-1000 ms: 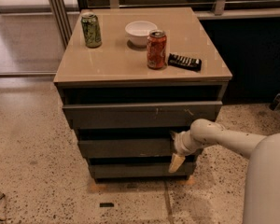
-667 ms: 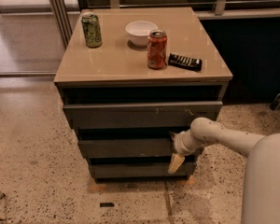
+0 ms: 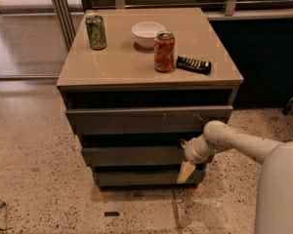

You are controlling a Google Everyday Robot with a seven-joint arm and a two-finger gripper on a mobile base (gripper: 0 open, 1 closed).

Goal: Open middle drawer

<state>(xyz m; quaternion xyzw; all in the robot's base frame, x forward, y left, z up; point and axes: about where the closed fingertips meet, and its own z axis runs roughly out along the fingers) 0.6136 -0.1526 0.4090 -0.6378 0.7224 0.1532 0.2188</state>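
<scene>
Pincer (image 3: 187,171) sits at the middle drawer (image 3: 134,156) front's right end. It's open, not clenched.

Green can (image 3: 96,31), white bowl (image 3: 147,33), red can (image 3: 164,51), black snack bar on tan tabletop (image 3: 117,68)

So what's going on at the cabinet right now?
The robot's white arm reaches in from the right. Its gripper sits at the right end of the dark grey-brown, flat-fronted middle drawer, hanging down past its lower edge. Whether the drawer has begun to slide out is not clear. On the beige cabinet top stand a green can, a white bowl, a red can and a flat black snack bar, all away from the arm.
</scene>
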